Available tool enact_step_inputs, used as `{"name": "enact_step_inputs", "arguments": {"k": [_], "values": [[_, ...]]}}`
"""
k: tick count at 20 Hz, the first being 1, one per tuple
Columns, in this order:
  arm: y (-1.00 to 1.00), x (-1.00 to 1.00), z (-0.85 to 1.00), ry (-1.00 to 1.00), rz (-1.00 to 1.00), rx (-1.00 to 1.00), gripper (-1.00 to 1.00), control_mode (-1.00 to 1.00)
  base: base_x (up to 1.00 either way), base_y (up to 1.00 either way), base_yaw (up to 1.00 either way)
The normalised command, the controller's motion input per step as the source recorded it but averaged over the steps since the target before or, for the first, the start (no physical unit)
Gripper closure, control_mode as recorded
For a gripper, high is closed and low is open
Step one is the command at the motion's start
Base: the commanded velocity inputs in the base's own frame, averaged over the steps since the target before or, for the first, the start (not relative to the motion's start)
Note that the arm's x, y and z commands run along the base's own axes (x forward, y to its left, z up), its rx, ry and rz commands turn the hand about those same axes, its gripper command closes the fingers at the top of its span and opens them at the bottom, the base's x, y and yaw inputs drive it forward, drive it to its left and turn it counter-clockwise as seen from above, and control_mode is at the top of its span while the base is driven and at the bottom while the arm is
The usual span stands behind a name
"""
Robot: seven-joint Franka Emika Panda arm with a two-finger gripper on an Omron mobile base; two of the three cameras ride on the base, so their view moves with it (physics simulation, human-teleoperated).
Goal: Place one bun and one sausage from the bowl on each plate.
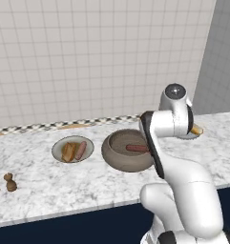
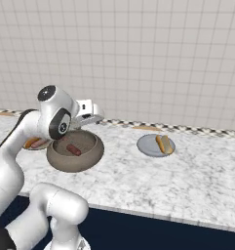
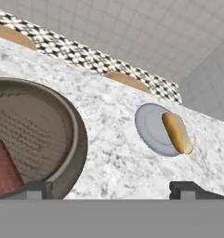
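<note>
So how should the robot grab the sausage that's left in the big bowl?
Probably around the middle of the sausage, coming straight down from above with the open gripper's fingers across its narrow width. It lies flat inside the deep bowl, whose tall wall blocks any sideways approach.

Surface (image 2: 187, 180): bare marble between bowl (image 2: 74, 151) and bluish plate (image 2: 155, 145), passable. Front strip open. Obstacles: tall bowl wall; brownish plate (image 1: 72, 148) left of the bowl; two small brown figures (image 1: 4, 183) near the front left edge.
</note>
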Motion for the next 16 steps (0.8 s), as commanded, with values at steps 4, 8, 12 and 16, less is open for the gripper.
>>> {"name": "enact_step_inputs", "arguments": {"k": [4, 8, 12, 16], "values": [[0.69, -0.11, -0.53, 0.28, 0.16, 0.00, -1.00, -1.00, 0.00, 0.00, 0.00], [0.63, 0.00, -0.58, 0.29, 0.11, 0.00, -1.00, -1.00, 0.00, 0.00, 0.00], [0.55, 0.29, -0.45, 0.28, 0.05, -0.01, -1.00, -1.00, 0.00, 0.00, 0.00], [0.26, 0.64, -0.44, 0.28, 0.00, -0.01, -1.00, -1.00, 0.00, 0.00, 0.00]]}}
